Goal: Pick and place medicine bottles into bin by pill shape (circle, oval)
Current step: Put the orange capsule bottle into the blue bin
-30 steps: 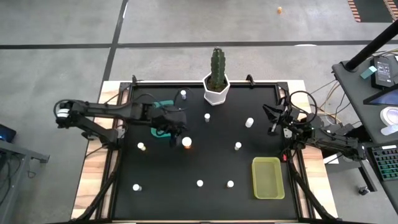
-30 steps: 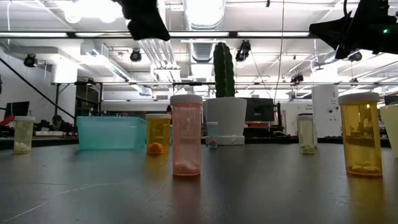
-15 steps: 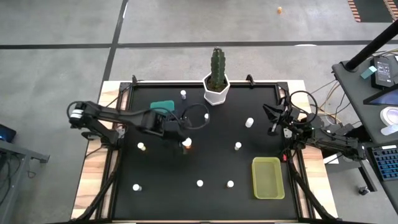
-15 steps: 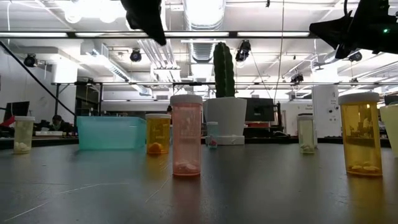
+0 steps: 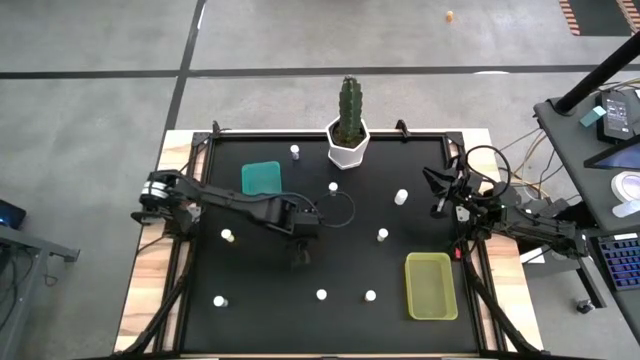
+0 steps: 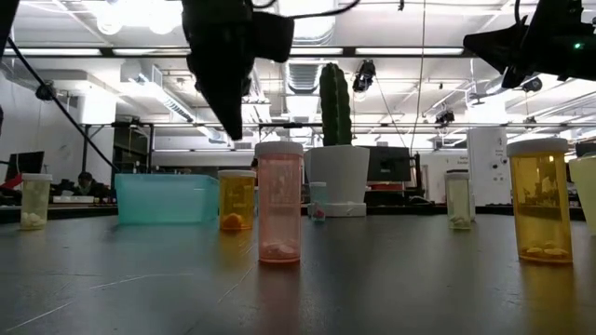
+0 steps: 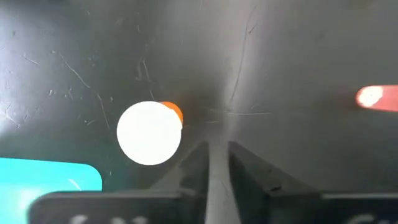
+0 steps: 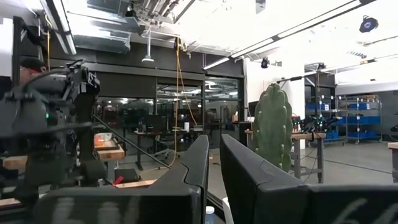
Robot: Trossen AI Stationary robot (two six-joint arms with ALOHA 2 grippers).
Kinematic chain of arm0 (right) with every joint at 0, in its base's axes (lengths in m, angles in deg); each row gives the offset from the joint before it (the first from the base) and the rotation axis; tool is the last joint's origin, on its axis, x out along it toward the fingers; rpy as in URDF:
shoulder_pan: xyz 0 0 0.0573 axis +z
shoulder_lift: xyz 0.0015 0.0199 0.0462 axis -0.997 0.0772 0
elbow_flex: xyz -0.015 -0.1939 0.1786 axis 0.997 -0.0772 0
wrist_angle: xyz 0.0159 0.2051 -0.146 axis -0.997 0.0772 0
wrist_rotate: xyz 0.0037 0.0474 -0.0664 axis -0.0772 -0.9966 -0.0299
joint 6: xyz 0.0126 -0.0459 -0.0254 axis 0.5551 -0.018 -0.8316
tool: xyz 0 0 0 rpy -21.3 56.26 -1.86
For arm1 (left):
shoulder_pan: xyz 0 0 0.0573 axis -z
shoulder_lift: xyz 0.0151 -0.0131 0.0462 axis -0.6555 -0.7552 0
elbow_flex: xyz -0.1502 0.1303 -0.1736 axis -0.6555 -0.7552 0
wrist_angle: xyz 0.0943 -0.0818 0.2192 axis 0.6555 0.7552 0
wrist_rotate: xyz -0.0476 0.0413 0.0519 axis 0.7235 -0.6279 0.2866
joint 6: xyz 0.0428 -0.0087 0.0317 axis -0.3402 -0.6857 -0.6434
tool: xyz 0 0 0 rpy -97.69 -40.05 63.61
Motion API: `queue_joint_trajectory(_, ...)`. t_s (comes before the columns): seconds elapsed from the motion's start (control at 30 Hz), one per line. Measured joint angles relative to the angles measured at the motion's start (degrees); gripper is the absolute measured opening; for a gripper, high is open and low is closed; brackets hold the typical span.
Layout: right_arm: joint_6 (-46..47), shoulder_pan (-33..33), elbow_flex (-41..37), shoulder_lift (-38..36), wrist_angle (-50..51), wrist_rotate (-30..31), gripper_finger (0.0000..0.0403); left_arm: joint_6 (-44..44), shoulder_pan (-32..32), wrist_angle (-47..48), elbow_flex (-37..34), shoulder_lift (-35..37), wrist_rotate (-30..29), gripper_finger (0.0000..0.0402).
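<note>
One bottle [image 7: 149, 133] sits just beside the left gripper [image 7: 212, 153], its jaws barely parted and empty; next, spread them wide and centre over the cap.

Grey tiled floor [image 5: 100, 60] surrounds the table; ceiling lights [image 6: 140, 11] glare.

Bottles [image 5: 322, 294] scattered across table [image 5: 250, 320]; cactus pot [image 5: 347, 145] at back edge, one tray [image 5: 262, 178] back left, another [image 5: 431, 286] front right

A dark gripper [image 6: 230, 126] hangs above the pink bottle [image 6: 279, 202] beside the cactus pot [image 6: 340, 179].
</note>
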Motion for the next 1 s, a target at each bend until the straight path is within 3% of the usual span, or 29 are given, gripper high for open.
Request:
queue_joint_trajectory(0.3, -0.07, 0.02, 0.0, 0.0, 0.04, 0.0, 0.0034, -2.89, -1.46, 0.03, 0.0, -2.59, -1.57, 0.0238)
queue_joint_trajectory(0.43, -0.14, 0.01, 0.0, 0.0, 0.07, 0.0, 0.0034, -4.35, -1.7, 0.05, -0.02, -1.92, -4.66, 0.0287)
queue_joint_trajectory(1.0, -0.61, 0.0, 0.0, 0.0, 0.15, 0.0, 0.0034, -6.8, -5.37, -0.6, -2.76, -2.05, -3.1, 0.0297)
